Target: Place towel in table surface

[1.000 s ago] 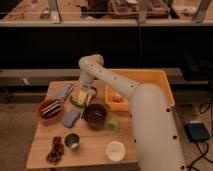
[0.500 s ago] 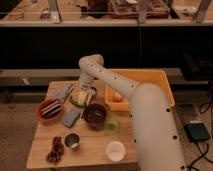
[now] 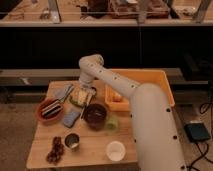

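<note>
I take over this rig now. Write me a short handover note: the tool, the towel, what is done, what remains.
Tool: low over the back part of the light wooden table, right above a pale yellowish cloth-like item, probably the towel.
Nearby: blue folded cloth, dark round bowl.
Done: the yellowish item appears to lie on the table.
Left: check that it is free of the tool, then lift the arm away.

One counter (image 3: 93,154) carries two bowls, a red bowl (image 3: 50,110) at 9 o'clock and a dark bowl (image 3: 94,115) at centre. There are three cups: a green cup (image 3: 112,123), a white cup (image 3: 115,150) and a metal cup (image 3: 73,141). There are two cloths: a grey cloth (image 3: 63,92) and a blue cloth (image 3: 71,118). One orange bin (image 3: 161,80) sits at 2 o'clock. One pincer (image 3: 84,94) hangs near 12 o'clock.
</note>
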### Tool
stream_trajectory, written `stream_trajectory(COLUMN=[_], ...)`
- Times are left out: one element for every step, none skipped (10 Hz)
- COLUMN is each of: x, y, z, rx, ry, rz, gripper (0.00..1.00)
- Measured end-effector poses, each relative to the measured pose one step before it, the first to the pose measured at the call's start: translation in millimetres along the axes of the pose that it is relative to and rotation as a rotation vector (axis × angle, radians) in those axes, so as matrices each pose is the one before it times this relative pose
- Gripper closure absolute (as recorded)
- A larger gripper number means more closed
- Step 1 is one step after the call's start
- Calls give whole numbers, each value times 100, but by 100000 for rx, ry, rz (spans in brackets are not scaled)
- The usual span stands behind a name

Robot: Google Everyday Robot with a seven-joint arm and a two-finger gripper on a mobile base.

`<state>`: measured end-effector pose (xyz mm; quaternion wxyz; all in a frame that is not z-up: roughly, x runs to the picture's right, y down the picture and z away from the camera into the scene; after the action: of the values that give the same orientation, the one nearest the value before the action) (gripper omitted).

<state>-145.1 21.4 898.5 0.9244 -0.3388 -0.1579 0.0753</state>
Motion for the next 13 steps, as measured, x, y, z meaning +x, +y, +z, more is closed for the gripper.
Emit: stream_trajectory(x=[-2, -2, 4, -3, 4, -5, 4, 0, -3, -3, -261, -234, -301], y=[-1, 2, -2, 1, -1, 2, 0, -2, 2, 5, 243, 307, 396], z=[-3, 4, -4, 4, -2, 2, 2, -2, 1, -41, -117, -187, -265], rx=[6, -9, 8, -7, 6, -6, -3, 6, -5, 94, 1061, 941, 634], ry=[-2, -3, 4, -2, 4, -1, -1, 2, 7, 329, 429, 237, 553], rz=[-2, -3, 0, 5, -1, -5, 6, -3, -11, -1662, -5592, -8782, -12292], gripper=[20, 20, 20, 20, 20, 20, 20, 20, 20, 20, 20, 20, 20])
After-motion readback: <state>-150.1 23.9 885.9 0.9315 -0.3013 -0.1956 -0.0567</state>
